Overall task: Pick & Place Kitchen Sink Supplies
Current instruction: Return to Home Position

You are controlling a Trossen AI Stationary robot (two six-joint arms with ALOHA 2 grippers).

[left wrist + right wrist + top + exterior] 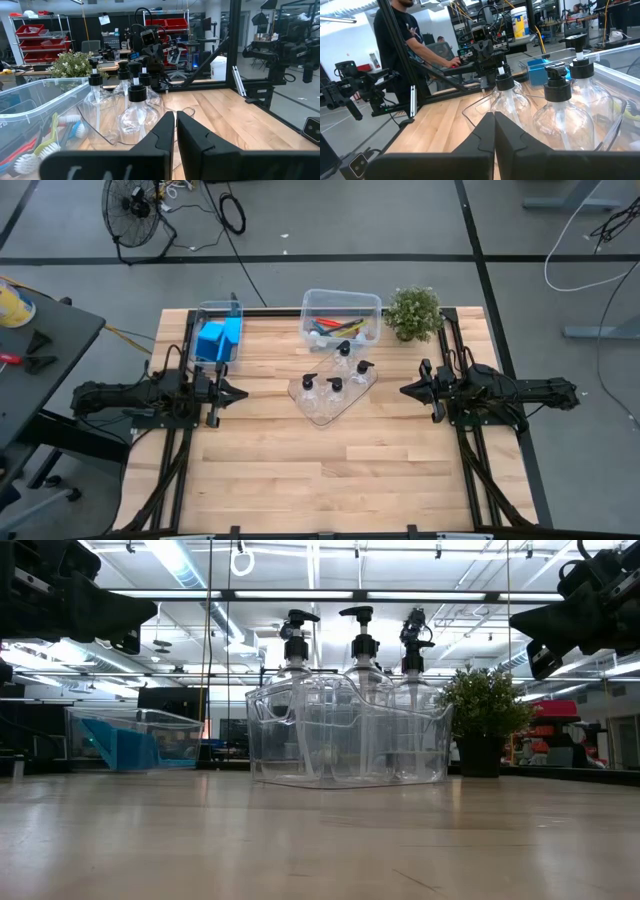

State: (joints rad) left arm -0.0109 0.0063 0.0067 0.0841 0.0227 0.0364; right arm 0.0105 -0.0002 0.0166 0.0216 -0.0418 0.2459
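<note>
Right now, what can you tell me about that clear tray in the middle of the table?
The tray is clear plastic, walled, with rounded corners, lying flat and skewed near the middle of the wooden table, next to the brush bin. Four clear bottles with black pump tops stand upright in it. The left pincer and right pincer wait at either side, touching nothing.

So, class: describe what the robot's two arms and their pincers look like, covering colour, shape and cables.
The left arm and right arm are black, made of chunky jointed segments, with dark cables trailing from their bases. The left pincer and right pincer each have two matte black fingers with angular, wedge-shaped tips. No readable markings.
</note>
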